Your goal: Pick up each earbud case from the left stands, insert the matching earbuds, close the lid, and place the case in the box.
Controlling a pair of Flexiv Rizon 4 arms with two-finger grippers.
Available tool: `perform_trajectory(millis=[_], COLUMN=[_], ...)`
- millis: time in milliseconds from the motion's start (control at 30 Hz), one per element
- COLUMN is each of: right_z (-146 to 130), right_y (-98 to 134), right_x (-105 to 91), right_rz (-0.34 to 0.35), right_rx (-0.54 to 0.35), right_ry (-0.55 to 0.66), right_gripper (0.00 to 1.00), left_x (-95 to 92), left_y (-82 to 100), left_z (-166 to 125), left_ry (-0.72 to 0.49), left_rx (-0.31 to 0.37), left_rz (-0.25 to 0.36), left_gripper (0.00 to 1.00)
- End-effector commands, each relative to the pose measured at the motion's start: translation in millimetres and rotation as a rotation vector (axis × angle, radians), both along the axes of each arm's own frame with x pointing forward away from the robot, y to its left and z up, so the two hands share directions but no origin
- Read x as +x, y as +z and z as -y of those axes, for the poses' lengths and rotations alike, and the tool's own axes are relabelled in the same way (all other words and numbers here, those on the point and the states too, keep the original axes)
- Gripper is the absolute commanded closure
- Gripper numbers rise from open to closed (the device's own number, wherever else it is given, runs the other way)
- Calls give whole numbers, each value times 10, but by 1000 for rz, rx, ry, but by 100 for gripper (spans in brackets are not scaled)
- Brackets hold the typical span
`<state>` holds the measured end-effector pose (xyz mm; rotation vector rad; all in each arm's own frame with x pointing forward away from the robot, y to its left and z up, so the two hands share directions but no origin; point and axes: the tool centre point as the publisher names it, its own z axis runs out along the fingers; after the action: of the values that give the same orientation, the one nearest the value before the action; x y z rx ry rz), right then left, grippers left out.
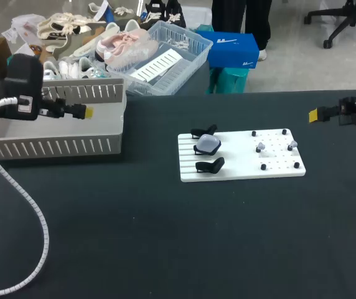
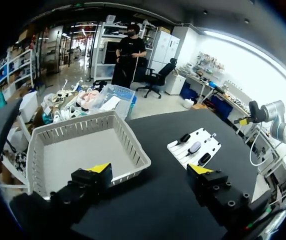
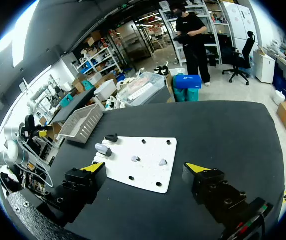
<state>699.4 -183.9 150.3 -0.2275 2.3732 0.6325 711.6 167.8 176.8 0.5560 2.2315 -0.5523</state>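
**Two grippers wide open, nothing held**

Both arms sit high and out at the table's edges. The left gripper (image 2: 150,171) is at the far left, just above the box's (image 1: 53,147) right wall, jaws spread wide with nothing between them. The right gripper (image 3: 144,170) is at the far right, well apart from the board, jaws equally wide and also empty.

White board (image 1: 240,169) lies mid-table on the black table (image 1: 165,237), right of the box and not touching it. The pale earbud case (image 1: 207,144) sits on the board's left side, lid state unclear. There is one black piece just far of it (image 1: 203,131) and one just near (image 1: 211,166); can't tell whether these are bare stands or dark cases.

Two small pale earbuds (image 1: 261,147) sit on the board's right half among black pegs (image 1: 263,166), well apart from the case. The box is a white slotted tray with nothing visible inside.
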Motion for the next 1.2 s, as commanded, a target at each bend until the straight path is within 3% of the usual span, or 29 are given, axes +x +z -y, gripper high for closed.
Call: perform_trajectory(millis=[33,200,633,767,867,1200], right_z=[5,5,5,5,5,5], right_y=[-6,-6,-6,-6,-6,-6], right_x=[6,6,6,6,6,6], right_rz=[0,0,0,0,0,0], right_rx=[1,1,1,1,1,1], right_ry=[2,2,2,2,2,2], right_gripper=[0,0,0,0,0,0], left_x=[27,5,-73,-178,-193,-47], left_y=[39,45,-242,-316,-360,-488], left_z=[-10,98,616,807,953,1451], left_ry=[-397,-624,-918,-1067,-1111,-1016], left_rx=[-26,-18,118,132,133,123], left_rz=[191,329,458,435,429,378], left_gripper=[0,0,0,0,0,0])
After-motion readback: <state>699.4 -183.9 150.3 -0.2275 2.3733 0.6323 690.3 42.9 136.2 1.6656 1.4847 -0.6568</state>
